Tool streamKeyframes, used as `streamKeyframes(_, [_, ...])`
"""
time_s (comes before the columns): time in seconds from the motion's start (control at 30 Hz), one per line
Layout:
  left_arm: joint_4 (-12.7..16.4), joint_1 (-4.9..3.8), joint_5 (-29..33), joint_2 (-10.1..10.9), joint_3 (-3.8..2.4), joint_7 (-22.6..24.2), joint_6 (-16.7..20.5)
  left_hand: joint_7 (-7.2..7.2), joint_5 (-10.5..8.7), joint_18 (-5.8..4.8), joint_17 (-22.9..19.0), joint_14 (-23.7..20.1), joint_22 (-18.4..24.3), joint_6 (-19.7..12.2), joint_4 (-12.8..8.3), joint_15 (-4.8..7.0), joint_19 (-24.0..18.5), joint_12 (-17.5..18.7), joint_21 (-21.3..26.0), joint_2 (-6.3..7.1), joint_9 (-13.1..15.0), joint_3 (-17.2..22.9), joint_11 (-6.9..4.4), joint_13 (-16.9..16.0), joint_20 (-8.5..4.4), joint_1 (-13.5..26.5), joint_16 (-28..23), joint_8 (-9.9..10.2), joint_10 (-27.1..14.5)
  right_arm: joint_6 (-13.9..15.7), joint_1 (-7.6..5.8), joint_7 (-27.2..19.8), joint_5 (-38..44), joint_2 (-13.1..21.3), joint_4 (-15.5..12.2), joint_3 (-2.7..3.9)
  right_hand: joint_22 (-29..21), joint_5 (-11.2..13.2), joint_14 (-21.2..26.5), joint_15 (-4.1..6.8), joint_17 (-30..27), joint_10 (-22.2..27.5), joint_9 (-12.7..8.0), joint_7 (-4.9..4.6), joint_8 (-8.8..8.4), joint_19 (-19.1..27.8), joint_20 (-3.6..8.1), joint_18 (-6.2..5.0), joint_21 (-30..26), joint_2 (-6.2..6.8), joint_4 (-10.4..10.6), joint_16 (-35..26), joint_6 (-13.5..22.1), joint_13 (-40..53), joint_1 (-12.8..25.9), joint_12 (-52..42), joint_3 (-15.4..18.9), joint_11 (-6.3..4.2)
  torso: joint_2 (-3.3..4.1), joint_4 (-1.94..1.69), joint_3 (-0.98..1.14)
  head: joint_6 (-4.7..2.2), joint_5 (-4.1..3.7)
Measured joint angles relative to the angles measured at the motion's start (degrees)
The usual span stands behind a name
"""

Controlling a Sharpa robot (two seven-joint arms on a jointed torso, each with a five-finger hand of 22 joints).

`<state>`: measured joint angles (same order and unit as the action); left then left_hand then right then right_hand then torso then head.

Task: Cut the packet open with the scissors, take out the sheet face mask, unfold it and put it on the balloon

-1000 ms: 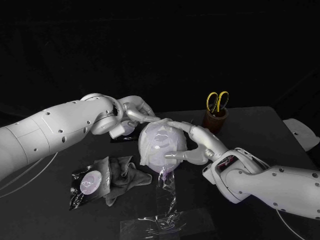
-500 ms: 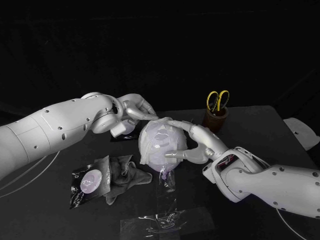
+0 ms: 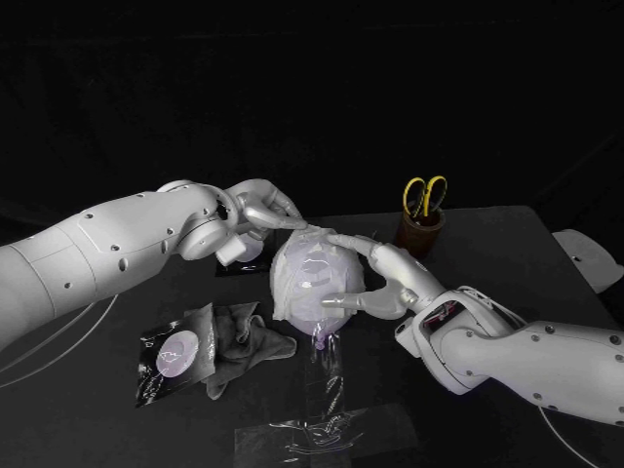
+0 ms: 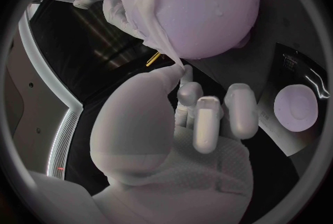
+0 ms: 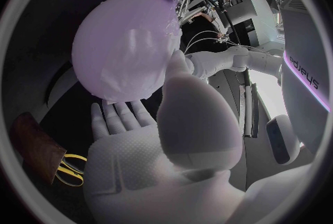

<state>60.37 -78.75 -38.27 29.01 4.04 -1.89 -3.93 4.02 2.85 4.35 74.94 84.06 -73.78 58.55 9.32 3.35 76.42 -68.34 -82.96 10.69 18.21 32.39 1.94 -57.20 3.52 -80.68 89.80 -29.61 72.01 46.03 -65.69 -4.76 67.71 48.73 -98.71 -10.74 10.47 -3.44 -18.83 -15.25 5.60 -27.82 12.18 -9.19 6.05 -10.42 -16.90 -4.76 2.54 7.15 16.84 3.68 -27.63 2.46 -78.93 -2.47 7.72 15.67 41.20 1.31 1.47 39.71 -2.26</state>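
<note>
Now one balloon (image 3: 319, 271) held in right hand (image 3: 382, 280), one sheet mask (image 4: 141, 13) pinched by left hand (image 3: 263, 211)

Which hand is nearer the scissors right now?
Right. The right hand holds the balloon on the side facing the scissors; the left hand pinches the sheet face mask at the balloon's top, farther away.

"sharpa" on white robot casing (image 5: 305, 35)

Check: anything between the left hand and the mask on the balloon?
Nothing visible. The left hand pinches the edge of the sheet mask at the top of the balloon. The right hand holds the balloon's other side, clear of that pinch.
</note>
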Motion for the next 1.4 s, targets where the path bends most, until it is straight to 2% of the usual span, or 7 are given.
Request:
streamKeyframes(0.03, [0.0, 0.0, 0.0, 0.0, 0.0, 0.0, 0.2, 0.0, 0.0, 0.0, 0.0, 0.0, 0.0, 0.0, -1.6, -0.01, 0.1, -0.1, 0.0, 0.27, 0.0, 1.8, 0.0, -0.2, 0.06, 0.3, 0.0, 0.0, 0.0, 0.0, 0.0, 0.0, 0.0, 0.0, 0.0, 0.0, 0.0, 0.0, 0.0, 0.0, 0.0, 0.0, 0.0, 0.0, 0.0, 0.0, 0.0, 0.0, 0.0, 0.0, 0.0, 0.0, 0.0, 0.0, 0.0, 0.1, 0.0, 0.0, 0.0, 0.0, 0.0, 0.0, 0.0])
streamKeyframes(0.07, [0.0, 0.0, 0.1, 0.0, 0.0, 0.0, 0.3, 0.0, 0.0, -0.01, 0.0, 0.0, -0.1, 0.0, -1.7, -0.02, 0.1, -0.2, 0.0, 0.41, 0.0, 2.0, 0.0, -0.2, 0.06, 0.4, 0.0, 0.0, 0.0, 0.0, 0.0, 0.0, 0.0, 0.0, 0.0, 0.0, 0.0, 0.0, 0.0, 0.0, 0.0, 0.0, 0.0, 0.0, 0.0, 0.0, 0.0, 0.0, 0.0, 0.0, 0.0, 0.0, 0.0, 0.0, 0.0, 0.1, 0.0, 0.0, 0.0, 0.0, 0.0, 0.01, 0.0])
streamKeyframes(0.9, [0.4, 0.0, -7.3, 0.2, 0.0, -1.3, 2.8, 0.2, 0.0, -0.01, 0.0, 0.2, -1.1, -0.2, -2.1, -0.21, 0.9, -0.2, -0.4, 1.16, 0.0, 3.5, 0.21, -0.3, -0.12, 1.6, -0.2, -0.7, 0.2, 0.0, 0.01, 0.1, 0.0, 0.3, -0.3, 0.0, 0.0, 0.0, 0.0, 0.0, -0.1, 0.0, 0.0, 0.0, -0.1, -0.2, 0.2, 0.0, 0.0, 0.0, 0.0, 0.0, 0.0, 0.0, 0.0, 0.1, 0.0, 0.0, -0.03, 0.02, 0.03, 0.01, -0.1])
streamKeyframes(1.17, [0.5, 0.0, -8.5, 0.5, 0.0, -2.0, 2.4, 0.2, 2.84, 0.0, 0.0, 0.2, -1.1, -0.2, -1.5, -0.24, 1.2, -0.2, -0.6, 2.32, 0.8, 4.1, 0.0, -1.1, -0.23, 3.2, -0.2, -1.2, 0.8, 0.0, 0.01, 0.2, 0.0, 0.3, -0.3, 0.0, 0.0, 0.0, 0.4, 0.0, -0.2, 0.2, 0.0, 0.0, -0.11, -0.2, 0.2, 0.0, 0.0, 0.0, 0.0, 0.0, 0.0, -0.1, 0.0, 0.1, 0.0, -0.19, -0.03, 0.02, 0.01, 0.07, -0.11])
streamKeyframes(1.2, [0.5, 0.0, -8.6, 0.6, 0.0, -2.1, 2.4, 0.2, 3.66, -0.01, 0.0, 0.2, -1.1, -0.2, -2.6, -0.24, 1.2, -0.2, -0.6, 2.67, 3.0, 5.5, 0.0, -1.2, -0.23, 3.6, -0.2, -1.2, 1.0, 0.0, 0.01, 0.2, 0.0, 0.3, -0.3, 0.0, 0.0, 0.0, 0.4, 0.0, -0.2, 0.2, 0.0, 0.0, -0.11, -0.2, 0.2, 0.0, 0.0, 0.0, 0.0, 0.0, 0.0, -0.1, 0.0, 0.1, 0.0, -0.19, -0.03, 0.02, 0.0, 0.08, -0.11])
streamKeyframes(1.23, [0.5, 0.0, -8.7, 0.6, 0.0, -2.2, 2.4, 0.2, 3.91, -0.01, 0.0, 0.3, -1.1, -0.2, -4.2, -0.31, 1.2, -0.5, -0.6, 2.77, 3.0, 7.0, 0.1, -1.4, -0.23, 4.3, -0.2, -1.3, 1.1, 0.0, 0.01, 0.2, 0.0, 0.3, -0.3, 0.0, 0.0, 0.0, 0.4, 0.0, -0.2, 0.2, -0.1, 0.0, -0.12, -0.2, 0.2, 0.0, 0.0, 0.0, 0.0, 0.0, 0.0, -0.1, 0.0, 0.1, 0.0, -0.19, -0.03, 0.01, -0.02, 0.08, -0.11])
streamKeyframes(1.4, [0.5, 0.0, -8.9, 0.6, 0.0, -2.5, 2.2, 0.08, 4.83, 0.0, 0.0, 0.2, -1.1, -0.1, -4.2, -0.19, 1.2, -1.5, -0.6, 2.9, 3.2, 7.0, 0.2, -2.5, -0.23, 5.3, 0.0, -1.6, 1.5, 0.0, 0.01, 0.2, 0.0, 0.3, -0.3, 0.0, 0.0, 0.0, 0.4, 0.0, -0.2, 0.2, -0.1, 0.0, -0.16, -0.2, 0.2, 0.0, 0.0, 0.0, 0.0, 0.0, 0.0, -0.1, 0.0, 0.2, 0.0, -0.19, -0.03, 0.01, -0.03, 0.09, -0.05])
